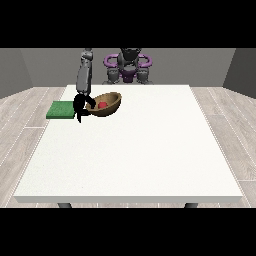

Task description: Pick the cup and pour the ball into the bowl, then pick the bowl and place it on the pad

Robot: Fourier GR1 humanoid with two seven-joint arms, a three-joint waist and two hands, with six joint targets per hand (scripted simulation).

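Observation:
A brown bowl (pixel 107 104) hangs tilted just above the table's far left part, with a red ball (pixel 102 105) inside it. The hand at the view's left (pixel 81 106) grips the bowl's left rim, its fingers curled round the edge. A green pad (pixel 61 110) lies flat on the table just left of that hand and the bowl. No cup shows anywhere in the view. The robot's other hand is out of sight.
The white table (pixel 135 150) stretches wide toward the camera. The robot's torso (pixel 128 65) stands behind the far edge.

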